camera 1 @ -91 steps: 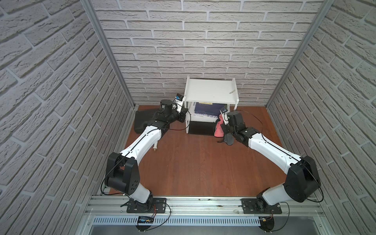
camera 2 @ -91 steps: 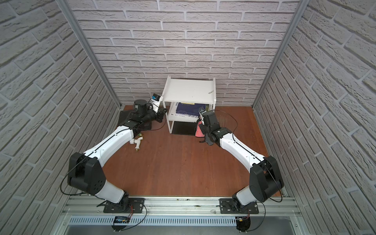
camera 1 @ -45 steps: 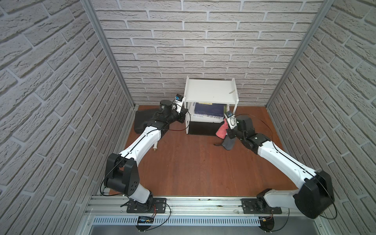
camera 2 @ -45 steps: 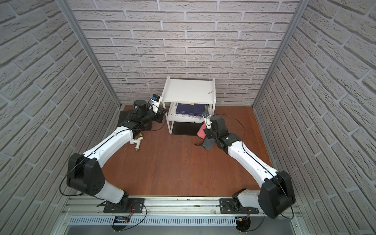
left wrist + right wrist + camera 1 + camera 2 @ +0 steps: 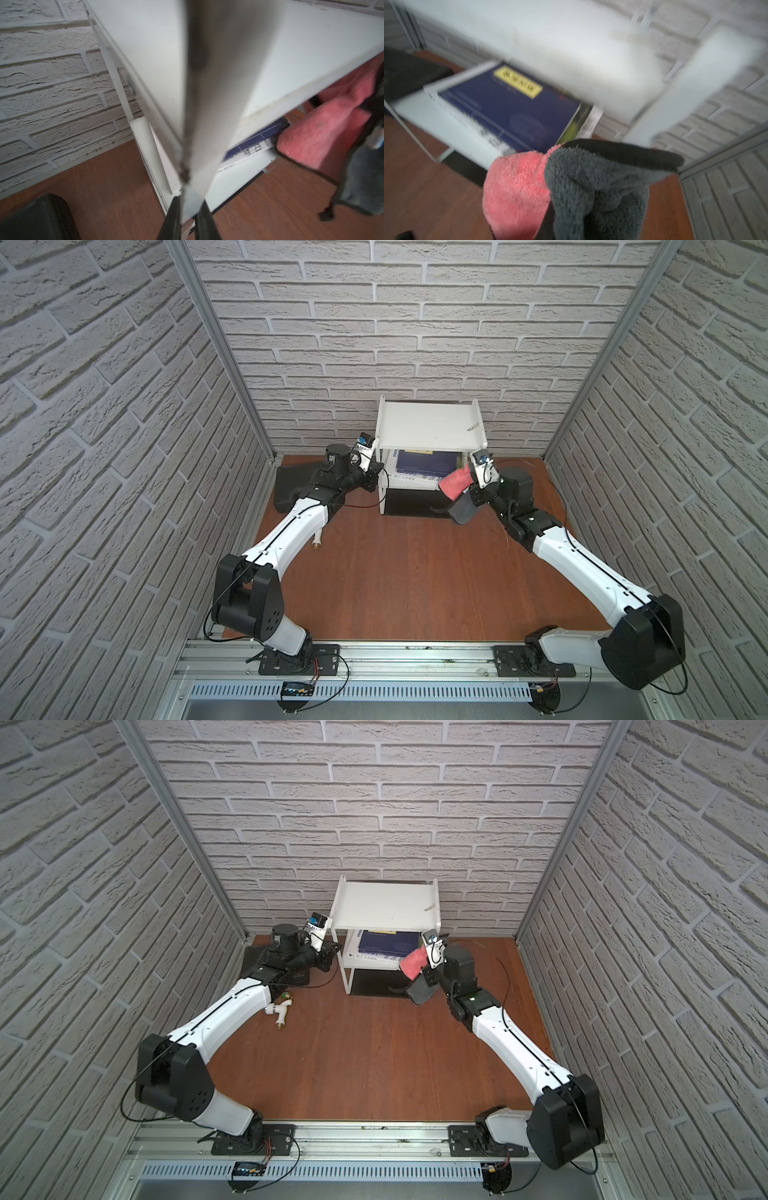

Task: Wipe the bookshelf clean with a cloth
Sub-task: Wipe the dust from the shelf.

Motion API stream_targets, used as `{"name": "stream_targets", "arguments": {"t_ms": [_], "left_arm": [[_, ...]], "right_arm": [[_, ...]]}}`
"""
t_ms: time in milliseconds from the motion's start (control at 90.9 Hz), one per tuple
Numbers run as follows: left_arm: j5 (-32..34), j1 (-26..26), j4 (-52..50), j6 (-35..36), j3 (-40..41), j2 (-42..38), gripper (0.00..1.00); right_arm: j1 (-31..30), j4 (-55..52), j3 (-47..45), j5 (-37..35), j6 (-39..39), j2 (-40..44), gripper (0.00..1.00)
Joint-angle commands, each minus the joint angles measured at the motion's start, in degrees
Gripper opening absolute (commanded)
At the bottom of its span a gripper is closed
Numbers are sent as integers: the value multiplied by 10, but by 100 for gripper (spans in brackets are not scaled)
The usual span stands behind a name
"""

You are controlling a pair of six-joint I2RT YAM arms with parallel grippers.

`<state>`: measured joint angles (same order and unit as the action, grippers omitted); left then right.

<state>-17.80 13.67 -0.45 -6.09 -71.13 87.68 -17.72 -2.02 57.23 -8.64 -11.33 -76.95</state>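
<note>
The white bookshelf [image 5: 430, 425] [image 5: 386, 905] stands against the back wall, with a blue book [image 5: 424, 462] [image 5: 512, 104] lying on its middle shelf. My left gripper [image 5: 375, 480] [image 5: 188, 218] is shut on the bookshelf's left front leg [image 5: 207, 124]. The right gripper [image 5: 471, 495] is shut on a pink and grey cloth [image 5: 456, 484] [image 5: 413, 963] [image 5: 517, 187], held just off the right front corner at the height of the middle shelf. The cloth hangs from the right fingers and partly hides them.
A black ribbed case [image 5: 291, 485] [image 5: 253, 957] lies at the back left, behind my left wrist. A white pipe fitting [image 5: 280, 1011] rests on the wooden floor beside the left forearm. A dark mat [image 5: 411, 502] sits under the bookshelf. Brick walls close in three sides.
My right arm has swung right and lifted, carrying the cloth from low in front of the bookshelf up to its right front corner. The left arm has stayed on the leg.
</note>
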Motion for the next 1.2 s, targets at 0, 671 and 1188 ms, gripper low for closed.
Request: {"name": "stream_targets", "arguments": {"t_ms": [0,671,1188], "left_arm": [[4,-15,-57,-17,-6,-10,0],[-10,-28,-83,-22,-19,11,0],[8,-26,-89,-31,-34,27,0]], "right_arm": [[12,-18,21,5,18,11,3],[142,98,-115,97,182,99,3],[186,151,429,347,342,-307,3]]}}
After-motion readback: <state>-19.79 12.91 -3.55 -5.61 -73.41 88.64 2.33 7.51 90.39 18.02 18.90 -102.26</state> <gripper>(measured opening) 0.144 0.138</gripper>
